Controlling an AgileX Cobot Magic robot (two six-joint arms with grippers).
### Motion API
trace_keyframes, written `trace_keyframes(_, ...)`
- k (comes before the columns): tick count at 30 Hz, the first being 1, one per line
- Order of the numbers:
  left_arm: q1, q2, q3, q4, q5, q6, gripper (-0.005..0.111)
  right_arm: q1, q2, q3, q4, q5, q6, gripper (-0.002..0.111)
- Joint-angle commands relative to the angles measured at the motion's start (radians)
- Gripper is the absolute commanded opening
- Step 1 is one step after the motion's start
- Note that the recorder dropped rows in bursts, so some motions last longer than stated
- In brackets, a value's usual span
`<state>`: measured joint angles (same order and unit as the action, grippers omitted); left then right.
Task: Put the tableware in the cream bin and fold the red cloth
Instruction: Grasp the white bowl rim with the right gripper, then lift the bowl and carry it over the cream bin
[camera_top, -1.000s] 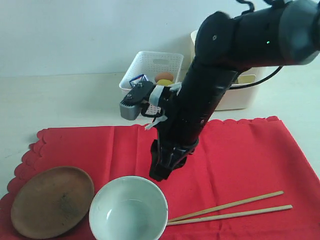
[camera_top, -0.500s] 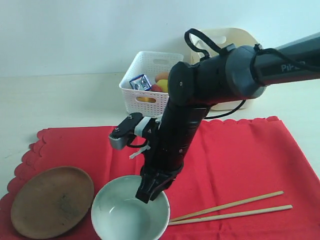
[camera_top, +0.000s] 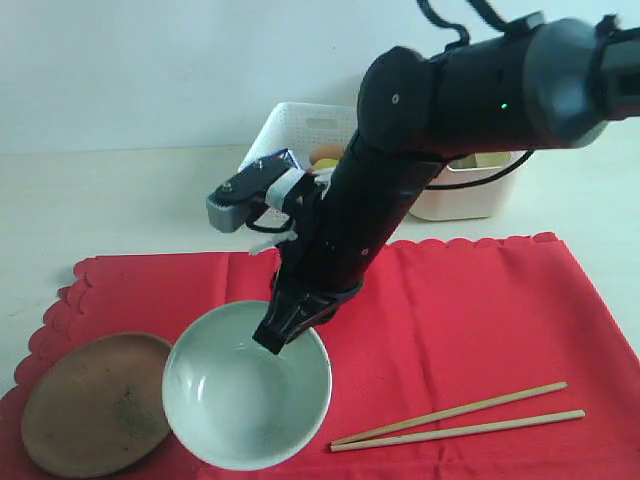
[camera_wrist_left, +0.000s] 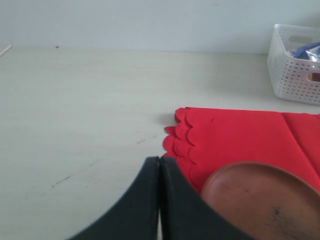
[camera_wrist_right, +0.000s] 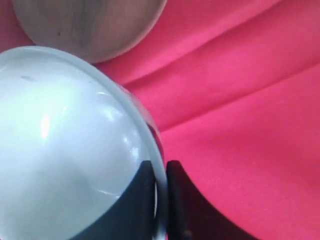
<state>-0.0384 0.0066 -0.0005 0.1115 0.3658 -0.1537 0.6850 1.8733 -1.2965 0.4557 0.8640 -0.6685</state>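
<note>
My right gripper (camera_top: 278, 333) (camera_wrist_right: 160, 167) is shut on the rim of the pale greenish-white bowl (camera_top: 245, 390) (camera_wrist_right: 60, 145), one finger inside and one outside. The bowl hangs tilted above the red cloth (camera_top: 470, 310) (camera_wrist_right: 240, 100) (camera_wrist_left: 235, 135). The round brown wooden plate (camera_top: 90, 405) (camera_wrist_left: 260, 200) (camera_wrist_right: 90, 25) lies on the cloth's left end. Two light wooden chopsticks (camera_top: 460, 420) lie on the cloth at the front right. The cream bin (camera_top: 465, 190) stands at the back, mostly behind the right arm. My left gripper (camera_wrist_left: 159, 161) is shut and holds nothing, beside the plate. Cup, spoon and knife are out of view.
A white perforated basket (camera_top: 300, 135) (camera_wrist_left: 295, 70) with food and a blue-and-white packet (camera_top: 280, 160) stands behind the cloth, left of the cream bin. Bare pale table (camera_top: 120, 200) lies to the left and back.
My right gripper dropped to the bowl's rim, closed on it and has now lifted and tilted the bowl, shifting it slightly left. Plate and chopsticks have not moved.
</note>
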Motion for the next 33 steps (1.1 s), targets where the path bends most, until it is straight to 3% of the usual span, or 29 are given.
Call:
trace_keyframes(1, 0.004, -0.007, 0.000, 0.001, -0.010, -0.002, 0.000, 0.000, -0.093, 0.000, -0.009, -0.007, 0.021, 0.000)
trace_keyframes(10, 0.004, -0.007, 0.000, 0.001, -0.010, -0.002, 0.000, -0.032, -0.256, 0.000, -0.084, -0.079, 0.096, 0.000)
trace_keyframes(33, 0.004, -0.007, 0.000, 0.001, -0.010, -0.002, 0.000, -0.434, -0.245, -0.167, -0.036, -0.288, 0.148, 0.000)
